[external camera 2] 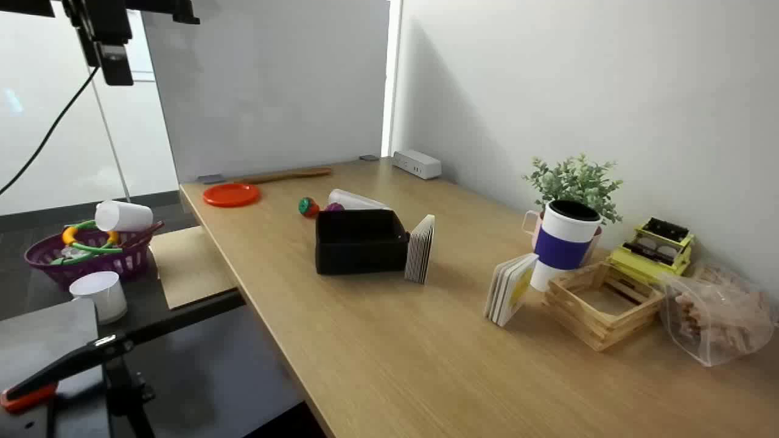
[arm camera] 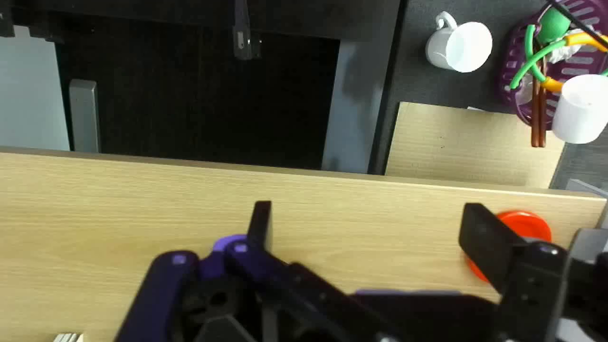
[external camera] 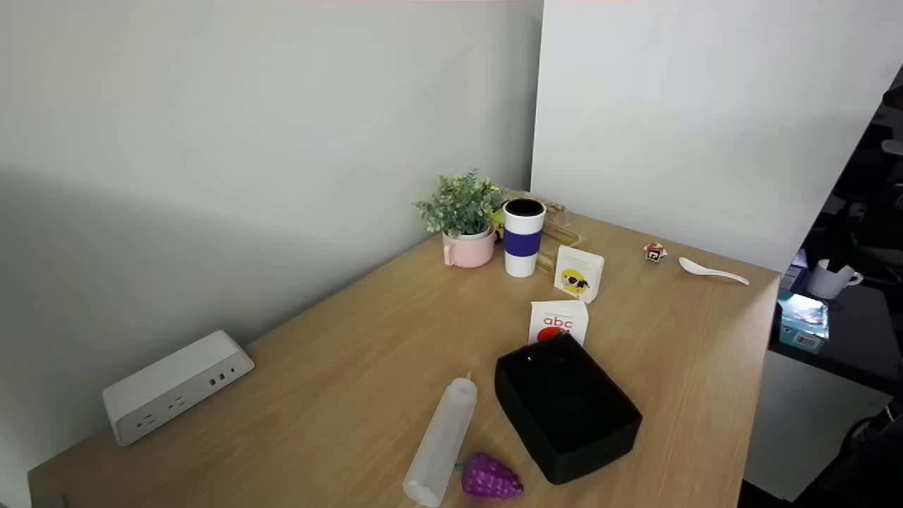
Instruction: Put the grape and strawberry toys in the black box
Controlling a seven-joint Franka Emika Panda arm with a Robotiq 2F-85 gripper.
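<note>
The grape (external camera: 490,477), a bumpy purple cluster, lies on the table beside the black box (external camera: 600,451). The box is open-topped, and nothing shows inside it in an exterior view. Behind the box (external camera 2: 362,258), the red strawberry with its green top (external camera 2: 308,207) rests near the partly hidden grape (external camera 2: 335,207). In the wrist view my gripper (arm camera: 367,228) has its fingers wide apart with only table surface seen between them. One of its fingers (external camera 2: 117,66) hangs high at the top left of an exterior view, well away from both toys. The wrist view shows neither toy.
A translucent bottle (external camera: 443,441) lies right by the grape. An abc book (external camera: 559,321) stands against the box's far end, with a cow book (external camera: 578,274) and a banded cup (external camera: 523,243) beyond. A red plate (external camera 2: 231,195) sits near the table edge.
</note>
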